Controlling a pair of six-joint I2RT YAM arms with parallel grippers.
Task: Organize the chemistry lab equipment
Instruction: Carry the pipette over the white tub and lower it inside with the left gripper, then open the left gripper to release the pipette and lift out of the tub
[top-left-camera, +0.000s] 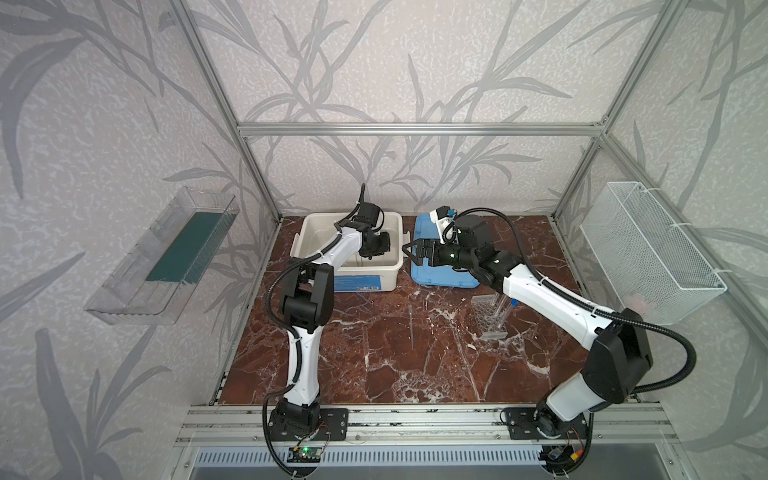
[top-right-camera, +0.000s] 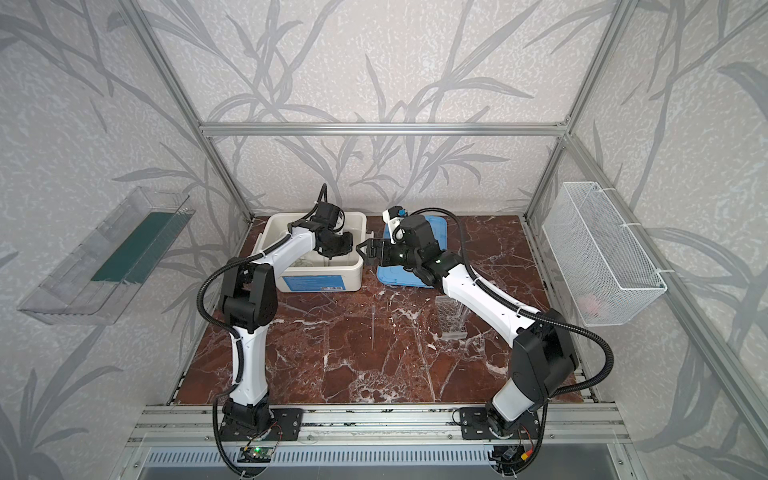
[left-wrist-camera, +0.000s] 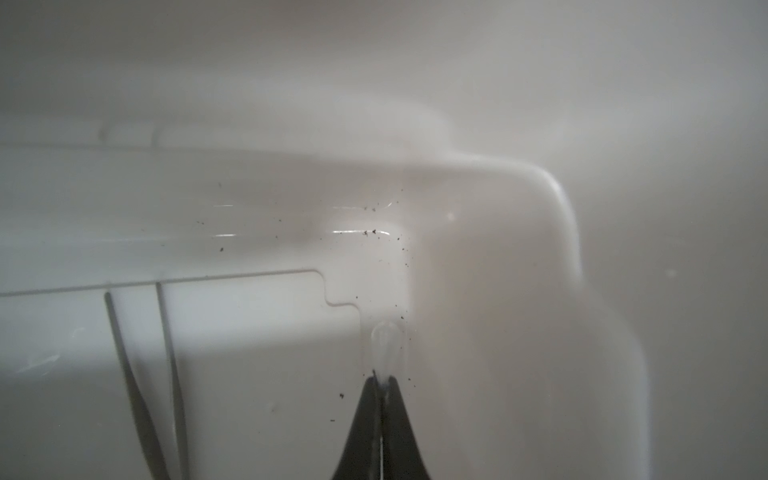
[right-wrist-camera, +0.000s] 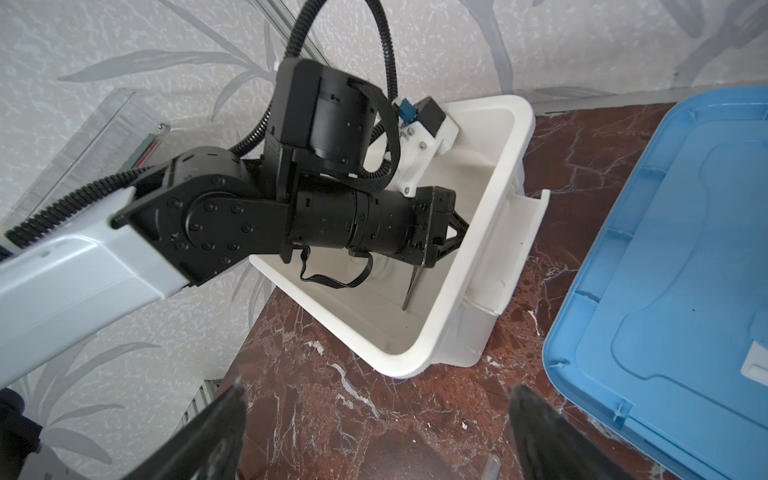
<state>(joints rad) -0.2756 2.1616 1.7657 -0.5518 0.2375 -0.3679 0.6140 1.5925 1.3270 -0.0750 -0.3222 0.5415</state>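
Left pincer (left-wrist-camera: 381, 386), mine: clamped on thin clear rod (left-wrist-camera: 386, 345). Red marble tabletop (top-left-camera: 374, 353); leaf-patterned walls (top-left-camera: 374, 62). White tub (top-left-camera: 316, 237): tweezers (left-wrist-camera: 137, 374). Clear rack (top-left-camera: 490, 318): blue-capped tube (top-left-camera: 512, 309).

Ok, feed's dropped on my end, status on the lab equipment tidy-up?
Left gripper shut on a clear rod inside the white tub. Right gripper open, empty, beside the tub. Tweezers in the tub, apart from the rod.

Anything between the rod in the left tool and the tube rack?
Yes: the rod faces the white tub's right wall and the open right tool just beyond it; the right arm overhangs the tube rack.
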